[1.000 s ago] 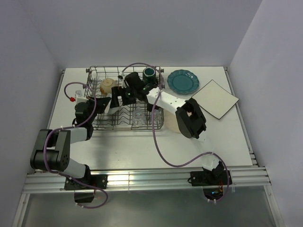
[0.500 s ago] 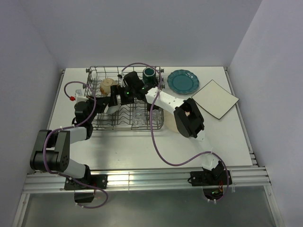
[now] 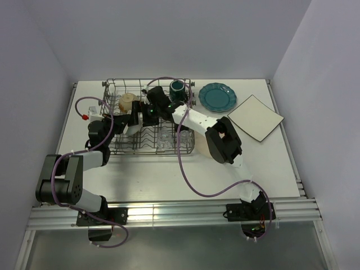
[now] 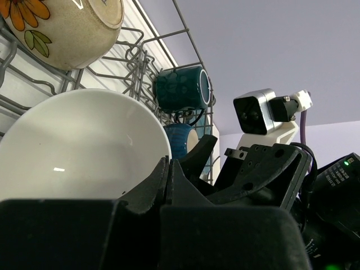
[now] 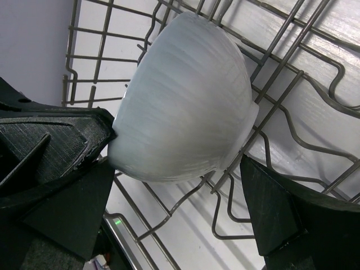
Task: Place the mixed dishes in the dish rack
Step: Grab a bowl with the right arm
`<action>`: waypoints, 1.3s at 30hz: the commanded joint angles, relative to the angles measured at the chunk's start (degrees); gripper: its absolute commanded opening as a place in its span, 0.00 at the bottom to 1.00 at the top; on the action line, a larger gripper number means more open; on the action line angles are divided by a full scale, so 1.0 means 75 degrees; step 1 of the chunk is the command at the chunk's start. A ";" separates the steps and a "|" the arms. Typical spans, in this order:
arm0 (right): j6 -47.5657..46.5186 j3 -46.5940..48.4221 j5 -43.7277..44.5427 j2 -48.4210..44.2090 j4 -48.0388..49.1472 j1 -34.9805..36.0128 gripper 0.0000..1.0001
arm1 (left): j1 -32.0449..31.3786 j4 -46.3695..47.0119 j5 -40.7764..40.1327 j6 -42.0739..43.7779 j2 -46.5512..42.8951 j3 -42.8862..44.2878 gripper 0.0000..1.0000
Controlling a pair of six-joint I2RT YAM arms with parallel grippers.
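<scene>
White bowl (image 5: 185,101): inside the dish rack (image 3: 112,147), tipped on its side over the wire tines with its opening towards the left arm. That tilt is probably what will let it stand on edge between the tines.
Left gripper (image 4: 169,169): jaws shut on nothing, by the bowl's rim.
Right gripper (image 5: 177,163): spread wide, a finger on each side of the bowl's outer wall. Whether either pad touches cannot be told. It looks placed to steady or grip the bowl.
Step in hand: likely a two-arm seating of the bowl, with neither gripper holding it now.
Risk: neither gripper has hold of the bowl, so it could swing or slip.
Rack neighbours: a cream floral bowl (image 4: 62,28) and a teal mug (image 4: 183,89) sit further back, so room is tight.
Waiting on the table: teal scalloped plate (image 3: 217,96) and white square plate (image 3: 256,117), to the right of the rack.
</scene>
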 commanded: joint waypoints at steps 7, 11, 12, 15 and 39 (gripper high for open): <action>0.0468 0.0336 0.0655 0.0268 0.0564 0.0084 1.00 | -0.0004 0.0995 0.0086 -0.0258 -0.0206 0.0223 0.00; 0.0656 0.0208 0.0865 0.0269 0.0751 0.0119 1.00 | -0.0004 0.1112 0.0074 -0.0340 -0.0159 0.0199 0.00; 0.0749 0.0172 0.0936 0.0245 0.0798 0.0119 1.00 | -0.0016 0.1124 0.0074 -0.0351 -0.0147 0.0188 0.00; 0.0878 -0.0073 0.1134 0.0163 0.1032 0.0154 1.00 | -0.0016 0.1147 0.0051 -0.0375 -0.0135 0.0187 0.00; 0.0633 0.0172 0.1393 0.0409 0.1267 0.0201 0.84 | 0.0031 -0.0748 0.0004 0.1029 -0.1516 0.0234 0.02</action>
